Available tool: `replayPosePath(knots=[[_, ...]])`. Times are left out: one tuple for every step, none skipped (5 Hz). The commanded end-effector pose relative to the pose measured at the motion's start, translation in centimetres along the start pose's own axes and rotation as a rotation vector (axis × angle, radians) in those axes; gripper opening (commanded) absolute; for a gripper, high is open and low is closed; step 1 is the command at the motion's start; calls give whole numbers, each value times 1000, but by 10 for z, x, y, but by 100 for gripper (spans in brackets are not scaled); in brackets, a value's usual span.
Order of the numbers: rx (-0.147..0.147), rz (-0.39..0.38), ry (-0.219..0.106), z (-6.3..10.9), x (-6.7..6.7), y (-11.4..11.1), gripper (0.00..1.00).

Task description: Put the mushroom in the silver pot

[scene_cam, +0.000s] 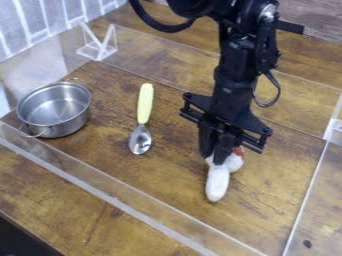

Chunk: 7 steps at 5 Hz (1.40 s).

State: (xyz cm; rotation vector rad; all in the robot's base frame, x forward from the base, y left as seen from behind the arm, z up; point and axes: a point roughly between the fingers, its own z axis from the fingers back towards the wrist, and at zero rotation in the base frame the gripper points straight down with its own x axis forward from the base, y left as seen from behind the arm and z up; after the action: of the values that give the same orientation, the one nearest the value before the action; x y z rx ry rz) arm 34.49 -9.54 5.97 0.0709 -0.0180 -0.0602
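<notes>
No legible text or labels anywhere.

Worktop (pixel 80 215): dark brown wood planks, visible grain and knots, worn finish.

Spoon (pixel 142 120): lies flat on the worktop, left of centre. Metal bowl at the near end, facing up; yellow-green handle runs toward the far side, almost straight.

Clear plastic barrier (pixel 94 190): low transparent wall crossing the near-left part of the worktop on a diagonal; a second clear edge runs along the right side.

Clear stand (pixel 96 42): small transparent angled piece, far left, upright on the worktop.

Tiled wall (pixel 34 25): pale tiles, far-left corner.
</notes>
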Motion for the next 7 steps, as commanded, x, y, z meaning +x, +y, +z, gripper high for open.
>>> replayPosePath(knots=[[-11, 54, -57, 29, 12, 11, 0], [-12, 64, -55, 38, 11, 1, 0], [-17, 50, -47, 42, 12, -7, 100], [-16, 29, -38, 46, 6, -17, 100], [-10, 34, -17, 45, 3, -23, 100], [-5, 189, 13, 34, 3, -17, 100], [1, 344, 42, 24, 1, -10, 100]])
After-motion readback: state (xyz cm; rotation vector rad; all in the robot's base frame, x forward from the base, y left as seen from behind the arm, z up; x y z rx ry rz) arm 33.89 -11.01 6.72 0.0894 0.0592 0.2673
